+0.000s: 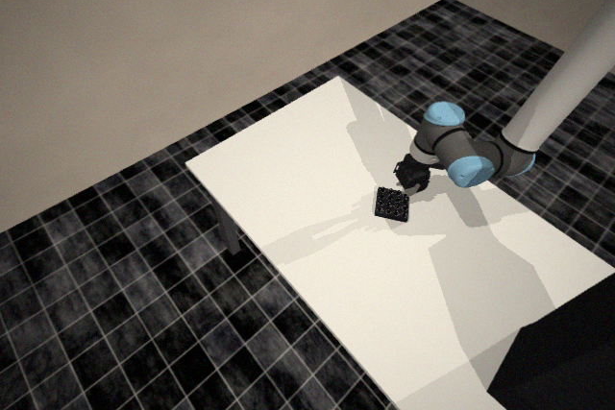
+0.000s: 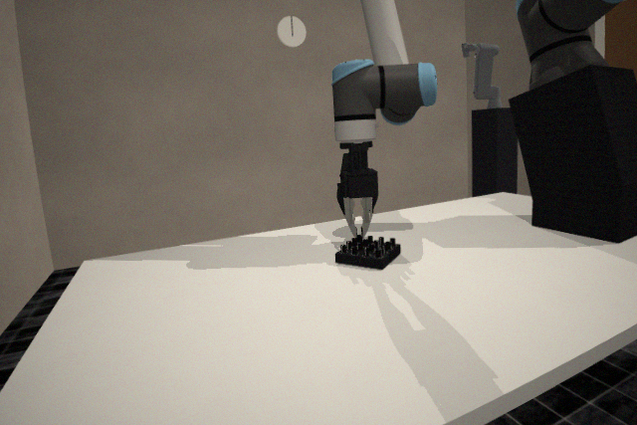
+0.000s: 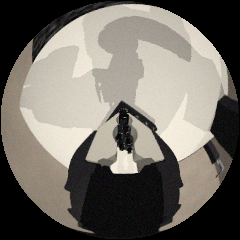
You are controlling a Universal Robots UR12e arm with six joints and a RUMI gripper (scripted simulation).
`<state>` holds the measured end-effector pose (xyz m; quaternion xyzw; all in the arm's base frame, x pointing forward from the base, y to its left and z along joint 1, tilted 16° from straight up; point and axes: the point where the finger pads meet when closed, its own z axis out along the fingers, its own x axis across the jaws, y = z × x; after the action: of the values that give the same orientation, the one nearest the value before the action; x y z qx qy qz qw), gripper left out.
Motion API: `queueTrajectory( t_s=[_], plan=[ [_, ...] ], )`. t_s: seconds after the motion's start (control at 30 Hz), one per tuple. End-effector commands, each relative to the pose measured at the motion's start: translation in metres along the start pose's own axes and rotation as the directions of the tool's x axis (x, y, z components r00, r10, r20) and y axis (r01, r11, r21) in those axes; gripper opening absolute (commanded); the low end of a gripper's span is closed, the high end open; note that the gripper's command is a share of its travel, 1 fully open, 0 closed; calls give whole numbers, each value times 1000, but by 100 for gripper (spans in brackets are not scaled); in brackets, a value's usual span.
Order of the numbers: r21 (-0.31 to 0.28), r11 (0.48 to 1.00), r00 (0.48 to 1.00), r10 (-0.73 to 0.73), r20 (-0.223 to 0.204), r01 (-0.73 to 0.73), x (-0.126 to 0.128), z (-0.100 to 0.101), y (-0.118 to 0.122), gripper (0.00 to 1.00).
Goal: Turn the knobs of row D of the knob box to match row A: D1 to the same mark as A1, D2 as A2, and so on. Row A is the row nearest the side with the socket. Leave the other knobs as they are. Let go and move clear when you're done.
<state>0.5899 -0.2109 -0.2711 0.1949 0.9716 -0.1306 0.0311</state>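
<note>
The black knob box lies on the white table, its knobs standing up in rows. My gripper points straight down over the box's far corner, on the arm's side. Its fingers are closed narrow, with the tips down on a corner knob. In the wrist view a line of dark knobs shows between the fingers, and the box edge shows just beyond them. The knob marks and the socket side are too small to read.
The arm's black pedestal stands on the table's near right end. A second black stand with a small grey arm is behind it. The table edge drops to a dark tiled floor.
</note>
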Motion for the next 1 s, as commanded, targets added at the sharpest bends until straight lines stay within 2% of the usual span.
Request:
queueTrajectory(
  t_s=[0.0, 0.23, 0.57, 0.63, 0.97],
  plan=[
    [1, 995, 995, 105, 5, -105, -4, -1, -1, 4],
    [1, 980, 980, 197, 5, -197, -4, -1, -1, 4],
    [0, 919, 919, 395, 5, -395, -3, -1, -1, 4],
    [0, 919, 919, 395, 5, -395, -3, -1, -1, 4],
    [-1, 808, 808, 589, 5, -589, -2, -1, -1, 4]
  ],
)
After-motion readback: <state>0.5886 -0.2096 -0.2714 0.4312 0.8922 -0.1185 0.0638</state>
